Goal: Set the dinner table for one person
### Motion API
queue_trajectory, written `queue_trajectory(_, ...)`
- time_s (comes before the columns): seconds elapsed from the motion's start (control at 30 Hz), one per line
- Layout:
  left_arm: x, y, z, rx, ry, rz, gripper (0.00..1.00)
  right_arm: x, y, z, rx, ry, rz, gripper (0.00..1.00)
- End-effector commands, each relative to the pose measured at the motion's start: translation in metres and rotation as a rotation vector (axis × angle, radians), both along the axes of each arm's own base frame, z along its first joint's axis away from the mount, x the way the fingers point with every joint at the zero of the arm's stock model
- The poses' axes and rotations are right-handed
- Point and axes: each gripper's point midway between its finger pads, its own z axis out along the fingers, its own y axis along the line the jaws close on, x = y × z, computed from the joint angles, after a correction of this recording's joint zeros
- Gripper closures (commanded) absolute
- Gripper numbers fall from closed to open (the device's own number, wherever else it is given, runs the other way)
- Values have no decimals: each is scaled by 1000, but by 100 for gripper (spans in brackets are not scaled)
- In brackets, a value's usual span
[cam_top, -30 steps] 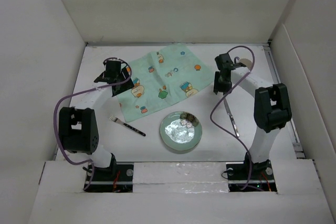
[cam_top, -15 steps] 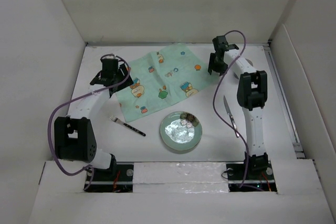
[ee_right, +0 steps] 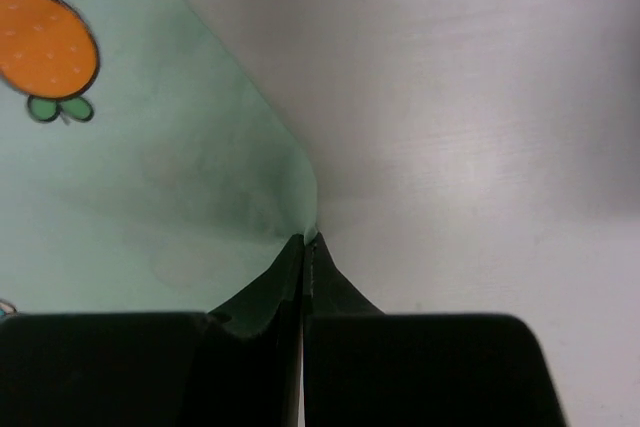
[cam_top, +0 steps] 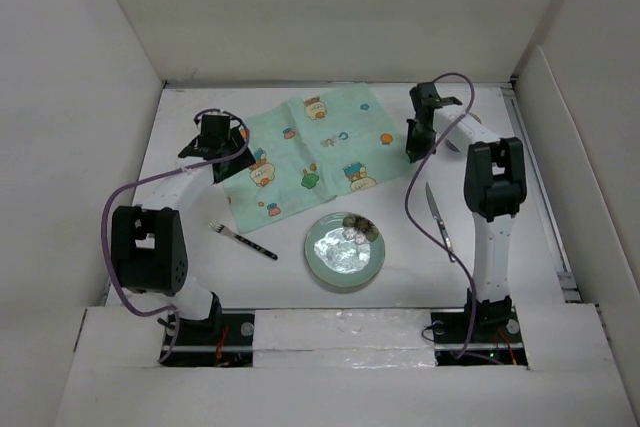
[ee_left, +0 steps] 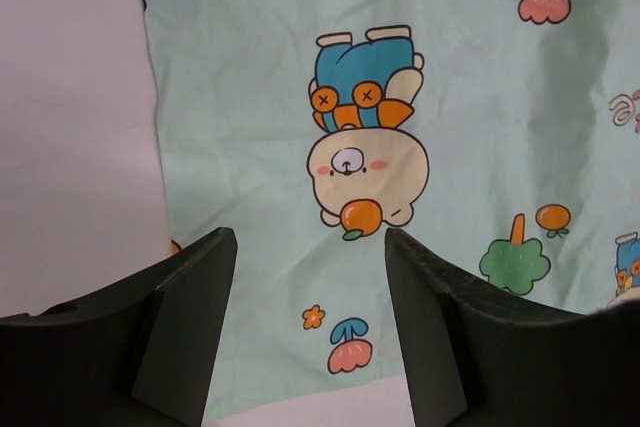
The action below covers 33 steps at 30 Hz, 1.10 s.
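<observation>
At the left of the white counter [cam_top: 270, 282], which spans the whole floor between the white walls [cam_top: 80, 97] and carries everything, the left pincer [ee_left: 310, 247] stands released. Its two fingers [ee_left: 190, 317] are apart over the left edge of the mint-green placemat [cam_top: 310, 152], with a printed bear [ee_left: 365, 162] showing between them. Closer to the near edge, a fork [cam_top: 243, 239] lies on bare counter just off the cloth's near-left side, tines pointing left. The placemat lies spread at an angle across the far middle. Just near of it sits a round plate [cam_top: 335, 265] with a few small dark items [cam_top: 358, 229] at its far rim. On the right, the right pincer [ee_right: 303, 247] is clenched on the placemat's right corner, the cloth pinched between its tips. A knife [cam_top: 440, 219] lies on the counter right of the plate, apart from it.
</observation>
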Motion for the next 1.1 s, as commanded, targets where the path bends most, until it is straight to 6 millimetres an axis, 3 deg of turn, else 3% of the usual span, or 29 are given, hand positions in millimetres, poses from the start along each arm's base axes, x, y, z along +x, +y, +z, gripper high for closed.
queue_trajectory(0.0,6,-4,-4,-32,11,28,42,-27,-6,18,38,-45,-44,100)
queue_trajectory(0.07,7,-5,-11,-32,33,25,42,-33,-6,24,80,-95,-74,100)
queue_trajectory(0.1,7,-3,-20,-21,59,26,42,-53,-7,25,92,-90,-80,100)
queue_trajectory(0.17,11,-1,-22,-1,73,27,42,-62,-4,25,127,-119,-100,100)
queue_trajectory(0.2,12,1,-27,15,88,25,42,-78,-6,24,134,-115,-106,100)
queue_trajectory(0.43,27,11,-47,101,166,19,42,-105,-11,20,172,-137,-106,100)
queue_trajectory(0.57,38,23,-50,174,182,42,42,-107,-8,15,182,-138,-78,100)
queue_trajectory(0.7,46,24,-70,194,239,40,42,-103,-7,10,179,-131,-66,99)
queue_trajectory(1.07,84,33,-65,257,227,69,42,-89,0,12,199,-125,-11,95)
